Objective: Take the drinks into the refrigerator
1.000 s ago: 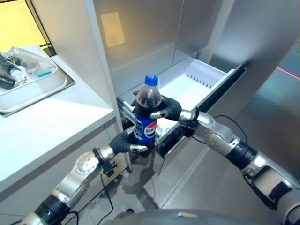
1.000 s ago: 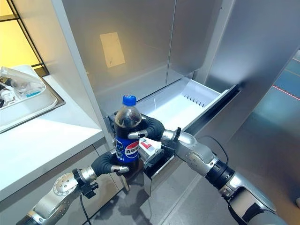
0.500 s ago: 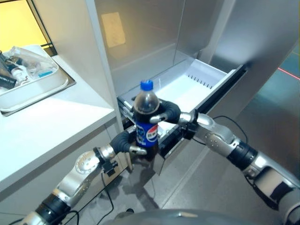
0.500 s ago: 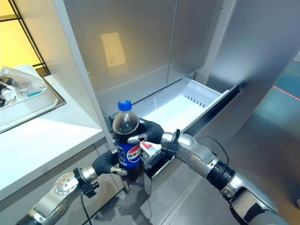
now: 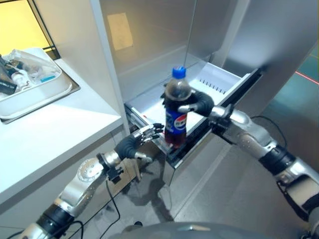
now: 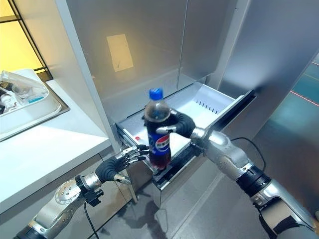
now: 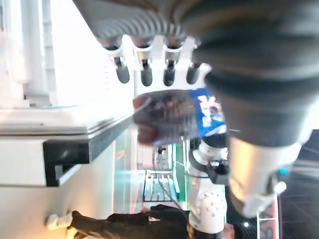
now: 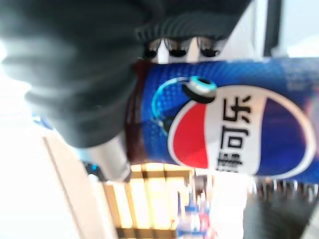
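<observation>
The right hand (image 5: 197, 103) is curled round the upper body of a cola bottle (image 5: 176, 115) with a blue cap and blue label, holding it upright above the front edge of the pulled-out refrigerator drawer (image 5: 219, 80); its base hangs just over the drawer's dark front lip, not set down. In the right wrist view the bottle's label (image 8: 224, 132) lies right against the hand's dark cover, with fingertips (image 8: 172, 48) wrapped over it. The left hand (image 5: 139, 139) sits at about 8 o'clock from the bottle, near it but apart, its fingers spread loosely and straight, holding nothing. The drawer's white interior opens toward 1 o'clock of the bottle, below the grey refrigerator doors (image 6: 149, 45). On the white worktop (image 5: 55, 129) at 9 o'clock, well apart, a white plastic tub carries a pile of clear wrapped items.
</observation>
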